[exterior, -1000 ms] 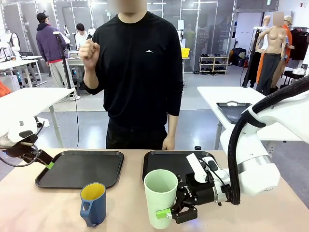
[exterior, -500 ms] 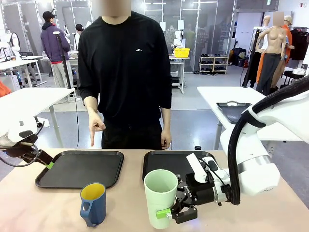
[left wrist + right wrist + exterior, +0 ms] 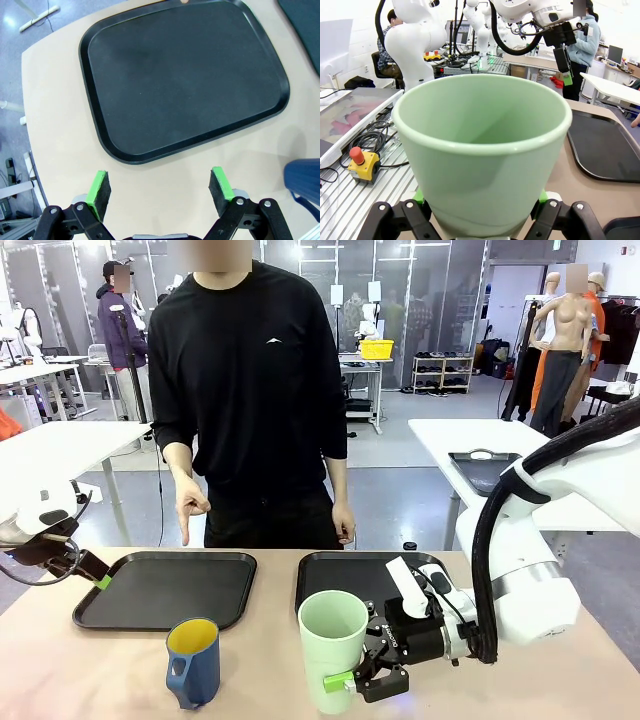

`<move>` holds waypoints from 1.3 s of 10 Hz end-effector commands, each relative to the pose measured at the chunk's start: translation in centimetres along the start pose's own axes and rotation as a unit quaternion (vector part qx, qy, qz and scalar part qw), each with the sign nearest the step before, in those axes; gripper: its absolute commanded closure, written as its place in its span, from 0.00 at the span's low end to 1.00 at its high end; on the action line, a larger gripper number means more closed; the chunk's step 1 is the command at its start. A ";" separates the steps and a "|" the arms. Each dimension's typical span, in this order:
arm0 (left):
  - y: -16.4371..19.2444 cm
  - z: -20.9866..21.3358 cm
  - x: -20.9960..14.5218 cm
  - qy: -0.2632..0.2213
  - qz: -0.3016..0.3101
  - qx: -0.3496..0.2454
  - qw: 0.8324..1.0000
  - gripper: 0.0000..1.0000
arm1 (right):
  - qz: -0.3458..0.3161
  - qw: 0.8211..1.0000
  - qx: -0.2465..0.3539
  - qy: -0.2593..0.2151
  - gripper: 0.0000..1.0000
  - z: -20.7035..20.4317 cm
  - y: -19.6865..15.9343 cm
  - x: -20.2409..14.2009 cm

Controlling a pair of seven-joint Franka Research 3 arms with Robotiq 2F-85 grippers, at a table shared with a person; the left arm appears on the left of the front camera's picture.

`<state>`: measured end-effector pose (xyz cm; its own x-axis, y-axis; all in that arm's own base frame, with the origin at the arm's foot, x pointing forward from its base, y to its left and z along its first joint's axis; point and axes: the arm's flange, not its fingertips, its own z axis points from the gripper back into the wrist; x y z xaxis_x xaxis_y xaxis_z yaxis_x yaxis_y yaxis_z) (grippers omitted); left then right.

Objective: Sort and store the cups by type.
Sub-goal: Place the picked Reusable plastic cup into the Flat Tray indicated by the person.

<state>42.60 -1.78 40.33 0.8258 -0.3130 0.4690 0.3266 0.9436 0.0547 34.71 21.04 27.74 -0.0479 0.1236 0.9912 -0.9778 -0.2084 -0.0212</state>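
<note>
Clamping pale green tumbler (image 3: 333, 645) low on its wall with right end effector (image 3: 352, 678); upright above table (image 3: 100, 680), just before right tray (image 3: 330, 570). On its left, apart: dark blue mug (image 3: 193, 660). By left tray (image 3: 185, 75): left end effector (image 3: 160, 187), spread wide, empty.

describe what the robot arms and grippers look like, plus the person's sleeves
The left arm and right arm have rounded white shells; a black cable hose runs along the right one. The left gripper and right gripper are black linkages with green pads. The person wears long black sleeves.
</note>
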 end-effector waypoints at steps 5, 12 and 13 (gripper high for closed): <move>0.1 0.0 -0.1 0.002 0.001 -0.002 1.000 0.00 | 0.001 1.000 0.000 0.002 0.15 0.0 -0.6 0.0; 0.1 0.0 -0.1 0.002 0.001 -0.002 1.000 0.00 | 0.012 1.000 0.000 0.026 0.15 -5.6 -12.1 4.1; 0.1 0.0 -0.1 0.002 0.001 -0.002 1.000 0.00 | 0.012 1.000 -0.004 0.025 0.15 -7.0 -14.1 4.8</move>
<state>42.60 -1.80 40.33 0.8257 -0.3133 0.4691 0.3268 0.9435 0.0549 45.03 29.28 31.94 -0.1061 0.1481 0.9833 -0.9735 -0.2167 -0.0724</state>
